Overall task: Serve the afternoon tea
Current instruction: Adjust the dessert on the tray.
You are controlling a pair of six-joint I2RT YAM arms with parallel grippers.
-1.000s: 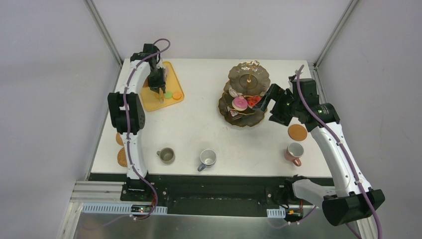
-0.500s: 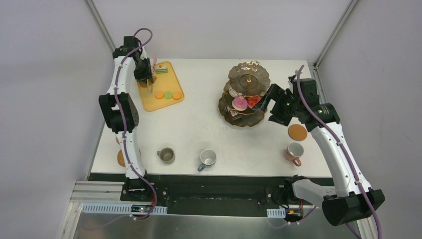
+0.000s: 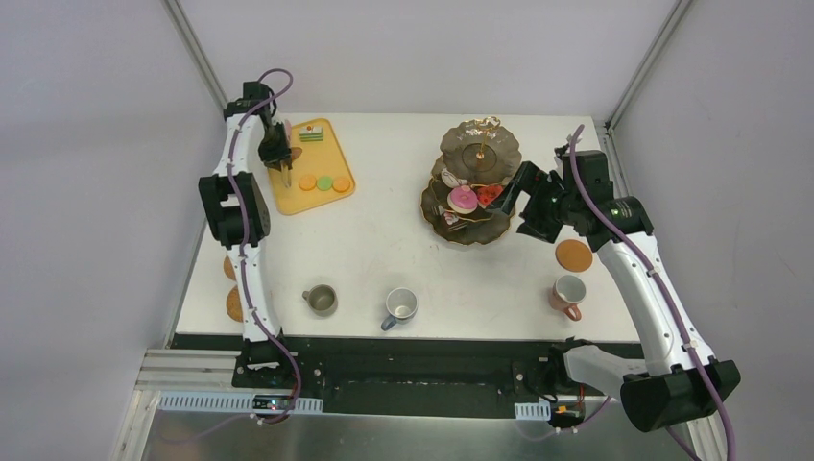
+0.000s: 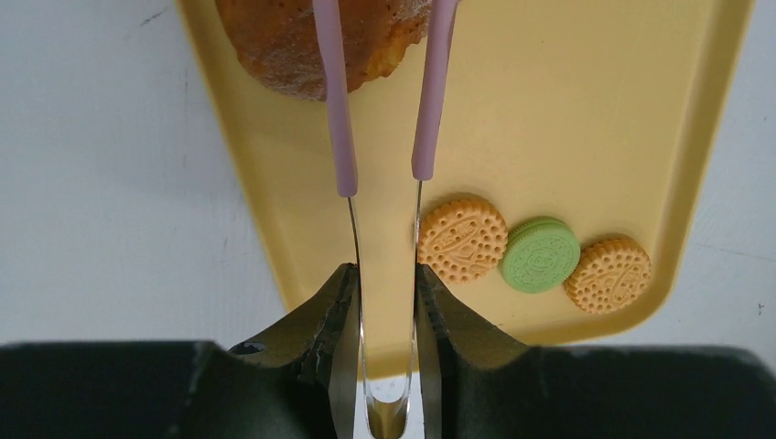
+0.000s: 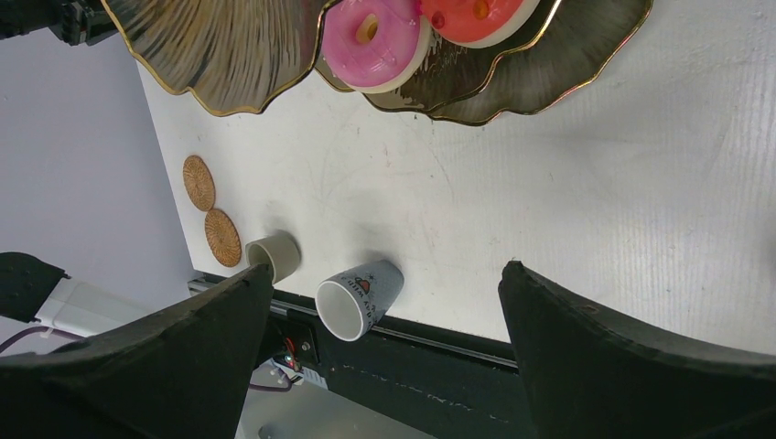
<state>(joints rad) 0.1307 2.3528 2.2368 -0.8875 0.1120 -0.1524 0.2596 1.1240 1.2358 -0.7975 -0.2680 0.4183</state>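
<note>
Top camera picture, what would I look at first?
Probably the dark, gold-edged stand at the far right, with a pink doughnut and a red doughnut on it. Next, the yellow tray at the far left, where the left gripper holds pink tongs over a brown cake.

left tool (image 4: 386, 294) with tongs (image 4: 335, 91) shifted to tray's (image 4: 595, 110) left edge, orange macaron (image 4: 462, 238) uncovered

You're looking at a robotics lab cell, not a home: a white bench (image 3: 384, 240) boxed in by blank grey panels (image 3: 422, 48), aluminium frame posts (image 3: 200, 60) at its far corners, and slotted cable ducts (image 3: 206, 401) below its near edge.
</note>
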